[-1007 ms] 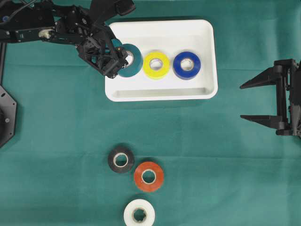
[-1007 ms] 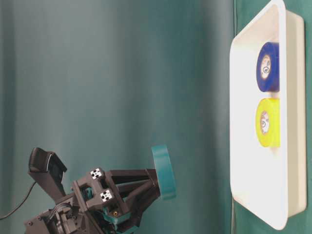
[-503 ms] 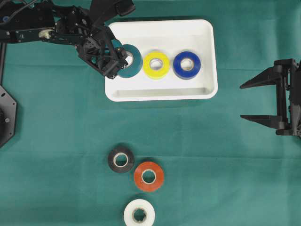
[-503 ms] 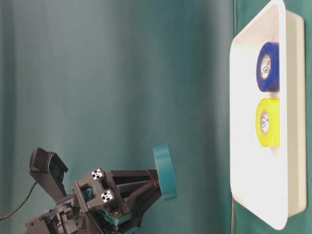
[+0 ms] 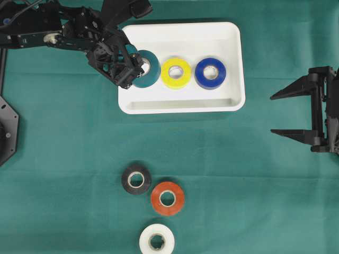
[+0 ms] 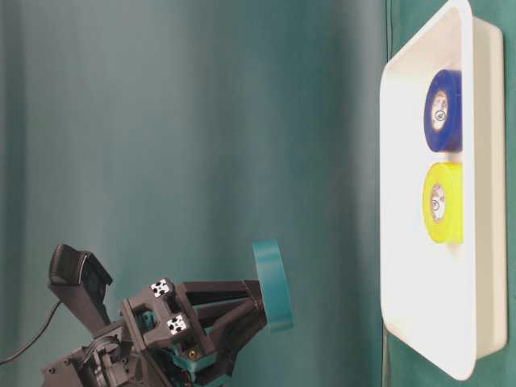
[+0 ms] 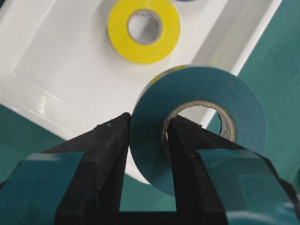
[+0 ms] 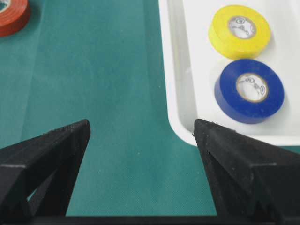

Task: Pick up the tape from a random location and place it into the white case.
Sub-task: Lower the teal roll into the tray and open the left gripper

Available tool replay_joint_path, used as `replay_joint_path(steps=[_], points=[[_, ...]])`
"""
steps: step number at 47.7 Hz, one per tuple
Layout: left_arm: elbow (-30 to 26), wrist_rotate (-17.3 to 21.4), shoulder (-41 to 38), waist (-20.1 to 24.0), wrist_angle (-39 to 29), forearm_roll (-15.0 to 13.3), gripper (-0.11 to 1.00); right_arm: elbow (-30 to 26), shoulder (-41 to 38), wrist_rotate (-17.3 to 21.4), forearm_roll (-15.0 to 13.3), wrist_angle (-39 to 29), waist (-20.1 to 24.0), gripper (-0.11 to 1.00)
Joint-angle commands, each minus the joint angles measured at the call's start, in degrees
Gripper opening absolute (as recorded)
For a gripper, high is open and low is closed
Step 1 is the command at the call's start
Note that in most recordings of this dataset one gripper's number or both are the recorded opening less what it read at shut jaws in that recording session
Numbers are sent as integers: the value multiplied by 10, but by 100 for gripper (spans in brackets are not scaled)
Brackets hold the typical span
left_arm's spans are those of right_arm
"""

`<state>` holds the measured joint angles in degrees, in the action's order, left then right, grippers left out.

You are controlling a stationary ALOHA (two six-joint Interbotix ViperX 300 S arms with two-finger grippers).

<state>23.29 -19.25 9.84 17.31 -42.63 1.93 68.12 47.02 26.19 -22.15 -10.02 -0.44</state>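
- The left gripper (image 7: 145,140) pinches the wall of the teal tape roll (image 7: 197,122): one finger sits inside the core, the other presses the outer face. The hold covers only a short arc of the ring, and most of the roll overhangs beyond the fingertips.
- In the table-level view the teal tape roll (image 6: 270,284) hangs clear of the white case (image 6: 484,339), raised above its floor and tilted. From above, the roll (image 5: 147,67) sits over the case's left end (image 5: 127,103), inside the rim.
- Risk at release: since the roll is tilted and off the floor, letting go from here would probably drop it on its edge. It could then roll, strike the rim, or tip out onto the green cloth (image 5: 222,159).
- Risk from the neighbour: the yellow roll (image 5: 176,73) lies just beside the teal one in the overhead view. A drop drifting that way may land on it and end up propped up, not flat.
- Risk from the grip: the finger inside the core may catch the cardboard as the jaws part and drag the roll with it.
- Farther along the case lies the blue roll (image 5: 210,73), well apart from the drop spot.
- Beyond, the right gripper (image 5: 296,114) stands spread wide and empty over bare cloth, away from the case.
- The black roll (image 5: 136,179), orange roll (image 5: 167,198) and white roll (image 5: 157,239) wait on the cloth.
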Motion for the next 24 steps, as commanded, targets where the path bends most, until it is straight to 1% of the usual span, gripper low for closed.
replay_joint_path(steps=[1,24], points=[[-7,0,8,-2,4,-2,20,-15,-3,-1,-2,3,-1,88],[-4,0,9,-4,4,-2,20,-16,-3,-1,-2,3,-1,88]])
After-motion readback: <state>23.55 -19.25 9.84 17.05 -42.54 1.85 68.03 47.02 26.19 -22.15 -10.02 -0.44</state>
